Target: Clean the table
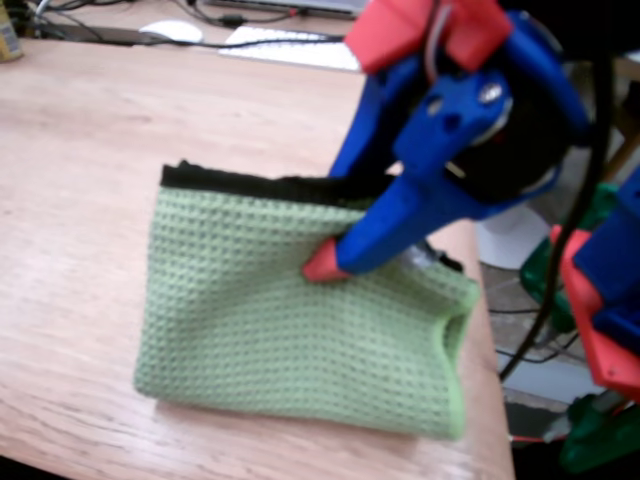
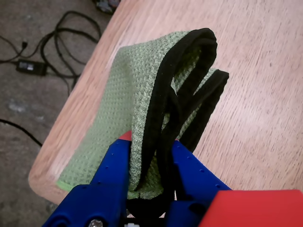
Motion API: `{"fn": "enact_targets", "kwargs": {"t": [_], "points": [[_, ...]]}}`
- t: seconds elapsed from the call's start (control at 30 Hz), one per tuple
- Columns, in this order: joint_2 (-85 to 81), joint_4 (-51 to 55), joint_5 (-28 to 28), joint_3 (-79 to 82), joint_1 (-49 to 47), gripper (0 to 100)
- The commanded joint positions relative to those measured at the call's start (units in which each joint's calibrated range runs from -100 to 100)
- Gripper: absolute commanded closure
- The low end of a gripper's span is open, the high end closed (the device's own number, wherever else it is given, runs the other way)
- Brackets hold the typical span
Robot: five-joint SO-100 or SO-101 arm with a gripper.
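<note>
While the cloth (image 2: 142,109) is pinched between the blue fingers (image 2: 116,175), the gripper (image 2: 151,156) is clamped onto a bunched fold of it: the wrist view shows the green waffle weave and its black trim squeezed between the two jaws, with loops of trim rising toward twelve o'clock. Seen from the fixed view, the cloth (image 1: 290,320) hangs from the gripper over the table (image 1: 80,180), occupying the centre and stretching toward five o'clock, where its corner sits right at the table's edge; the red-tipped finger (image 1: 325,265) presses into it near the middle, and the black edge runs along its eleven-to-one o'clock side. Beyond the wooden top, at twelve o'clock in that view, are a keyboard (image 1: 290,45) and a mouse (image 1: 170,30); in the wrist view, cables (image 2: 61,38) lie on the floor at ten o'clock. As I judge it, the main risk is that a wiping stroke toward the near edge drags the loose cloth over the rounded corner, so it hangs or slips off. The grip holds only a fold, so the fabric could also pull free, or lift instead of wiping.
</note>
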Motion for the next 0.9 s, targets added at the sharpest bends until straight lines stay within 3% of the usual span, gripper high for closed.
{"fn": "enact_targets", "kwargs": {"t": [0.0,0.37,0.53,0.63,0.87], "points": [[-2.6,-0.2,0.3,3.5,-0.2,100],[-2.8,-0.3,0.4,16.3,2.4,100],[-2.6,-0.2,0.8,16.3,20.0,100],[-1.1,-0.4,5.5,16.3,33.2,100],[19.3,-1.4,10.8,4.9,63.1,100]]}}
